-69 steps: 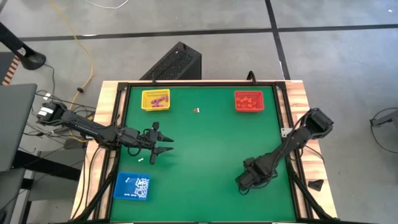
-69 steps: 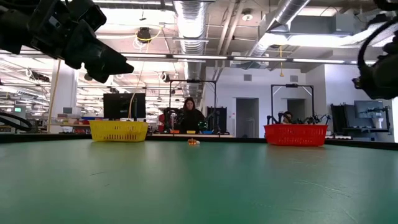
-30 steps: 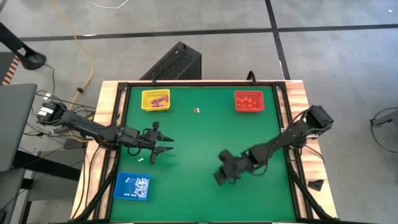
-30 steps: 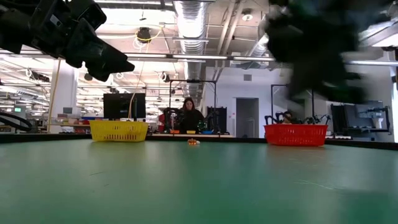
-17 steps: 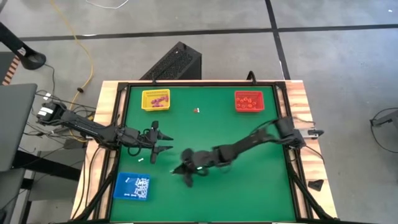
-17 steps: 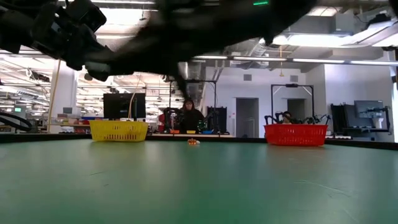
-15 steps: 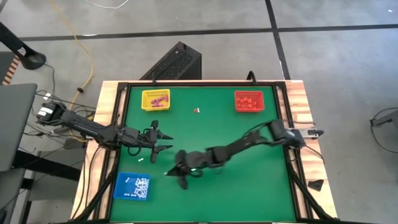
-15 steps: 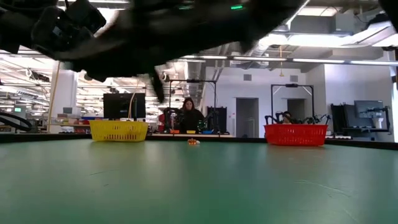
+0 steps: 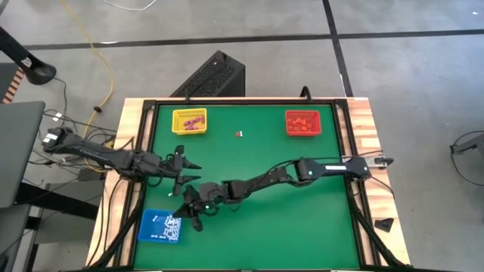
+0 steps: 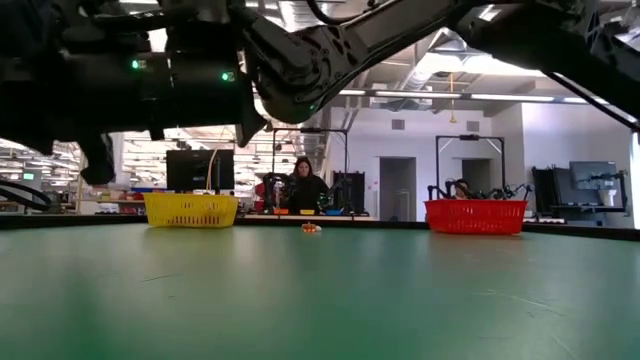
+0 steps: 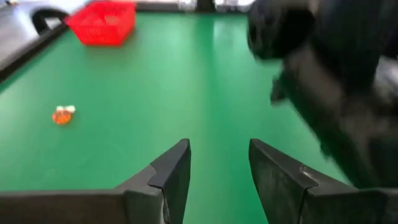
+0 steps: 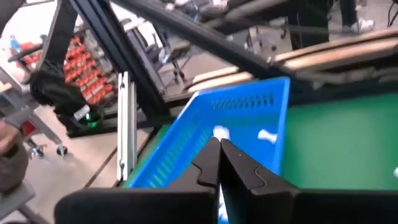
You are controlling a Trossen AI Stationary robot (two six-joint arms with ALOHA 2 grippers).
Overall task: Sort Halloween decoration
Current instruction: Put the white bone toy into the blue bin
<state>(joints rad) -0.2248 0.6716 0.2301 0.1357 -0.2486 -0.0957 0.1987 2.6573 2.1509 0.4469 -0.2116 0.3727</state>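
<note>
My right gripper [image 9: 187,217] reaches across the table to the blue tray [image 9: 162,227] at the near left. In the right wrist view it [image 12: 219,144] is shut, level, pointing at the blue tray [image 12: 249,118], where white trinkets [image 12: 267,135] lie. I cannot tell whether anything sits between its fingers. My left gripper [image 9: 193,172] hangs open and empty just beyond it, shown too in the left wrist view [image 11: 219,146]. A small orange and white trinket [image 9: 238,134] lies on the green mat between the yellow tray [image 9: 189,121] and the red tray [image 9: 302,122].
The right arm [image 9: 287,175] spans the table's middle from the right edge, close past the left gripper. In the low view the yellow tray [image 10: 190,210], the trinket [image 10: 311,228] and the red tray [image 10: 475,216] stand in a row at the far side.
My right gripper has swept fast from the table's near right across the mat toward the left edge, rolling as it went, and now stands at the blue tray. My left gripper has drawn back a little toward the left edge, staying open.
</note>
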